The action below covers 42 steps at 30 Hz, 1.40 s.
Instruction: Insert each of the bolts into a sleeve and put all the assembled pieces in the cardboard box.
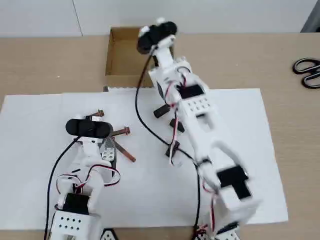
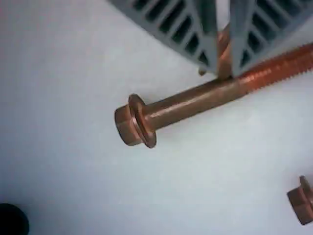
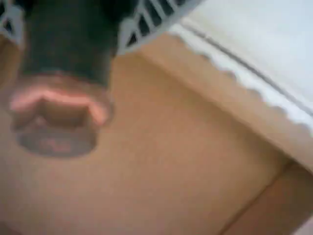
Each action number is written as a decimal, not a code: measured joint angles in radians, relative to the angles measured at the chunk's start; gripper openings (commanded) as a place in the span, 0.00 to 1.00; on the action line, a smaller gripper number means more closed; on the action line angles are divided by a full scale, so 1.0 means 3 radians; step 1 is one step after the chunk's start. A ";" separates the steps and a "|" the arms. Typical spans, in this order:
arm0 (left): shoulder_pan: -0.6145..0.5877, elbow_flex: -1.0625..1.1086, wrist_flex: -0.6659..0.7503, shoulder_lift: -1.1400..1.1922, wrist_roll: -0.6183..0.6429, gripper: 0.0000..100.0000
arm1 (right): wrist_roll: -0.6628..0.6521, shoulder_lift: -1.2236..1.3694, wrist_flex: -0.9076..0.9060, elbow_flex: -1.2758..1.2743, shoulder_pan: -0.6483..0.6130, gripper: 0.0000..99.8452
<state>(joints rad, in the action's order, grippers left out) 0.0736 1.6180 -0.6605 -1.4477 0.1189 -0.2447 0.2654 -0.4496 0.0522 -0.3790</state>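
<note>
- Copper shows in the narrow slit between the jaws of the left gripper [image 2: 224, 68]: it holds nothing, and the copper is a bolt lying on the paper behind the two grey fingers [image 2: 195, 29].
- Just under that gripper's fingertips a second bolt [image 2: 188, 102] lies flat on the white paper [image 2: 73, 58], its flanged head pointing away from the jaws.
- Farther off from the same gripper, the head of a third bolt [image 2: 301, 199] rests on the paper.
- The right gripper [image 3: 68, 27] is grasping a black sleeve [image 3: 68, 54]; a copper bolt head [image 3: 58, 112] sticks out of the sleeve's far end.
- Directly beneath the right gripper is the cardboard box [image 3: 230, 98]; the sleeve hangs over its brown floor, inside its walls.
- Seen from above, the right gripper [image 1: 156, 36] sits over the box [image 1: 107, 55], and the left gripper [image 1: 107, 149] is down among the loose bolts.
</note>
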 measured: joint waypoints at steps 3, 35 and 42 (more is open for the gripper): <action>0.0000 0.0000 0.0000 0.0000 0.0000 0.01 | -0.0235 0.0557 0.0000 0.0634 0.0000 0.01; -0.0123 0.0010 0.0000 0.0000 -0.0005 0.01 | -0.0194 0.1355 -0.2429 0.2695 0.0000 0.15; -0.0123 0.0010 0.0000 0.0000 -0.0005 0.01 | -0.0159 0.0982 -0.3514 0.2711 0.0000 0.15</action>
<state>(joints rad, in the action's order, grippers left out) 0.0368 1.6210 -0.6605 -1.4477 0.1174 -0.2923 0.5600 -1.5037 0.8654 -0.3790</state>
